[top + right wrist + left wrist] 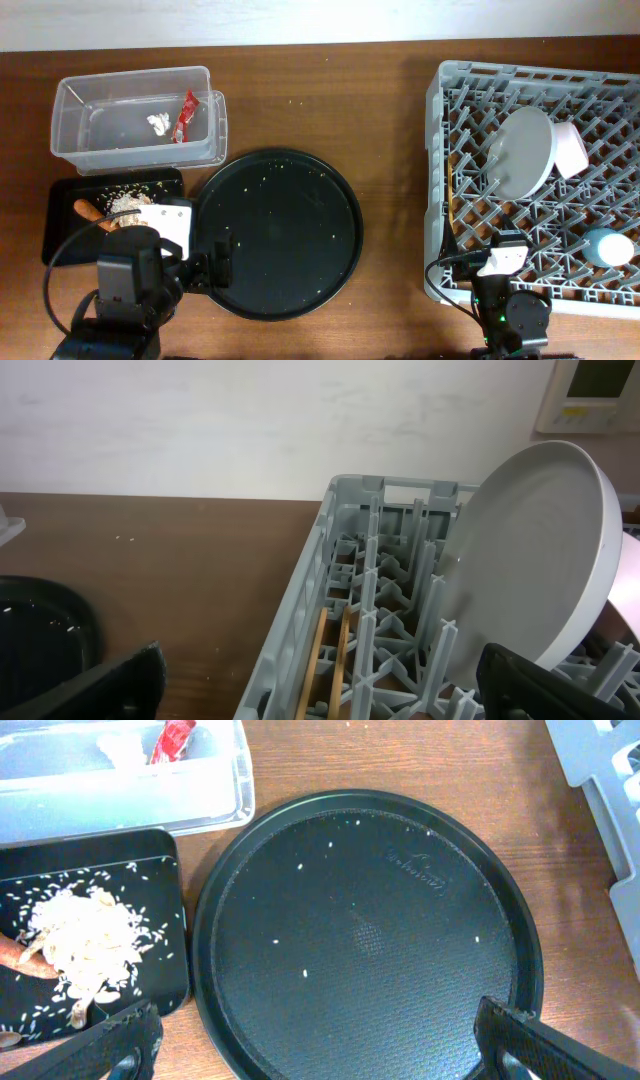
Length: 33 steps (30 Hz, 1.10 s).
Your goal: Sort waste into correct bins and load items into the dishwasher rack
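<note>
The clear tub [70, 95] at the back left holds the red wrapper [184, 115] and the white paper scrap [158, 124]. In front of it, the shallow black tray [60, 235] holds beige food scraps [130, 200] and the carrot [88, 211]. The grey rack [440, 120] on the right holds the upright plate [525, 152], the bowl [572, 150], the light-blue cup [608, 247] and the chopsticks [455, 215]. My left gripper [315, 1035] is open and empty over the round tray's left edge. My right gripper [320, 680] is open and empty at the rack's front left corner, above the chopsticks [325, 660].
The large round black tray [280, 235] lies in the middle of the wooden table with a few rice grains on it [370, 930]. The black tray's corner [150, 870] nearly touches its left rim. The tub's rim [200, 805] is just behind.
</note>
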{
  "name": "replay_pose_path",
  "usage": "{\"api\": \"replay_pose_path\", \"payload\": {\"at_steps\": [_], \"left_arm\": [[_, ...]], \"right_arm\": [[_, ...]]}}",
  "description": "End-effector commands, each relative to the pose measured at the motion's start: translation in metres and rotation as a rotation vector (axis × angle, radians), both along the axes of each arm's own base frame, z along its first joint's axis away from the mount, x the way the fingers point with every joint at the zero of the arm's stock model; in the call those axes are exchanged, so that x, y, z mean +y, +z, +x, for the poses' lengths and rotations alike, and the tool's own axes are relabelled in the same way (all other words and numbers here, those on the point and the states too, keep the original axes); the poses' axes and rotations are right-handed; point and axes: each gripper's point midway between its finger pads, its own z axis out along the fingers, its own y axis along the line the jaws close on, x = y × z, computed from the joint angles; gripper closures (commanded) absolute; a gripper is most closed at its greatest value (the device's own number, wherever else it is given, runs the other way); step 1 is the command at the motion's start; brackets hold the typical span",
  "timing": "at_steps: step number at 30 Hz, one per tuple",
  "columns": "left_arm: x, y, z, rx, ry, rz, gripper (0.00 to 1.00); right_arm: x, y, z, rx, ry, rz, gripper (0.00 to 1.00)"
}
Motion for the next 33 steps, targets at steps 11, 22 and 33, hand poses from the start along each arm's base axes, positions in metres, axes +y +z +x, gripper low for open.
{"api": "replay_pose_path", "payload": {"at_steps": [11, 22, 33], "left_arm": [[0.016, 0.007, -0.003, -0.049, 0.045, 0.077, 0.01], [0.027, -0.030, 0.012, -0.593, 0.130, 0.036, 0.01], [0.011, -0.075, 0.025, -0.687, 0.006, 0.083, 0.01]], "right_arm": [[-0.002, -0.002, 0.000, 0.001, -0.011, 0.002, 0.02], [-0.002, -0.002, 0.000, 0.001, -0.011, 0.002, 0.02], [-0.002, -0.002, 0.000, 0.001, -0.011, 0.002, 0.02]]}}
